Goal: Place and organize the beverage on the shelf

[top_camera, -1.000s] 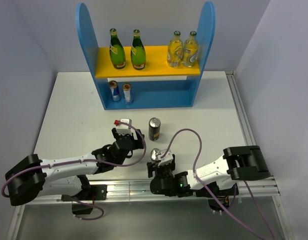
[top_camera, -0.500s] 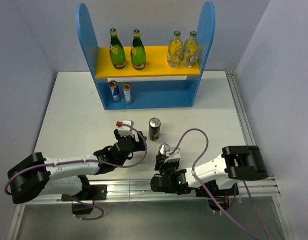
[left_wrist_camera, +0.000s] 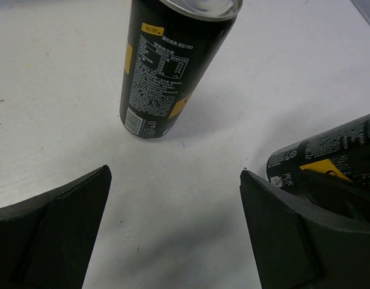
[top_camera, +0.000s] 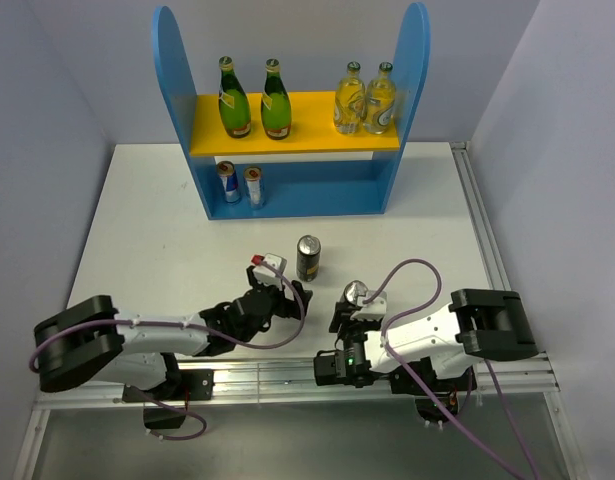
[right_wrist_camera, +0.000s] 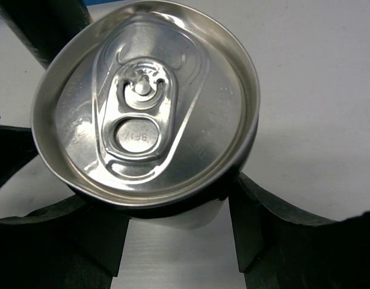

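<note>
Right claw (top_camera: 353,298) shifted right, pinching dark can (right_wrist_camera: 145,102); left claw (left_wrist_camera: 174,177) advanced, spread, facing standing can (left_wrist_camera: 166,66).

Upright black-gold can (top_camera: 308,258) before shelf (top_camera: 317,188)

right pincer (top_camera: 353,303) has clamped a black can (right_wrist_camera: 145,102).

Silver-top blk/gold can (left_wrist_camera: 329,150), yel-labelled grn bottles (top_camera: 234,105), blue+yel shelf (top_camera: 170,60)
</note>
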Tool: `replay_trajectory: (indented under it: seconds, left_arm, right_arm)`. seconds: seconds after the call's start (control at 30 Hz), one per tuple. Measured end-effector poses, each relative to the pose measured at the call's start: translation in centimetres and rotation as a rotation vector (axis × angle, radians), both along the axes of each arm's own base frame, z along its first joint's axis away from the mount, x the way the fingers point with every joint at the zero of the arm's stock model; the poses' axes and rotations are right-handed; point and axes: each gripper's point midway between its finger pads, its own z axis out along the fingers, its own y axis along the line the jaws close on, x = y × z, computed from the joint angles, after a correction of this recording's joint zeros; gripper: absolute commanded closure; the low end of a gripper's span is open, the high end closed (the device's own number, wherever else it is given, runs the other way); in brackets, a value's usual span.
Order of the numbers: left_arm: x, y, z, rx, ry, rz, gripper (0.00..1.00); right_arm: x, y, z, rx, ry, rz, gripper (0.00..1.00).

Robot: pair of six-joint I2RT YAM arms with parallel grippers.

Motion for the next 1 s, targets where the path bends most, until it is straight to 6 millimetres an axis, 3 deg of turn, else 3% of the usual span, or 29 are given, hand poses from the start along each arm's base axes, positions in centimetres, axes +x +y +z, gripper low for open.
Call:
replay_trajectory:
  seconds: [0.17, 0.3, 0.63, 0.8, 1.0]
  left_arm:
    - [1.4, -2.1, -1.9, 0.071, -0.007, 0.012, 0.06]
    - [3.2, -4.1, -2.4, 0.085, -0.026, 0.031, 0.06]
    - [7.7, -4.9, -2.6, 0.09, -0.064, 0.108, 0.12]
    - [9.7, -5.2, -2.8, 0.081, -0.08, 0.136, 0.45]
    - [11.4, -5.3, -2.6, 0.059, -0.1, 0.156, 0.83]
  right_arm:
    - [0.0, -0.3, 0.2, -0.013, 0.006, 0.002, 0.89]
    - [-0.2, 0.0, 1.2, 0.066, 0.023, 0.025, 0.94]
    - [0.2, -1.5, 0.5, 0.1, 0.072, 0.058, 1.0]
    - [0.9, -1.2, 0.7, 0.097, 0.088, 0.049, 1.0]
    - [3.0, -1.5, 2.2, 0.172, 0.085, 0.036, 1.0]
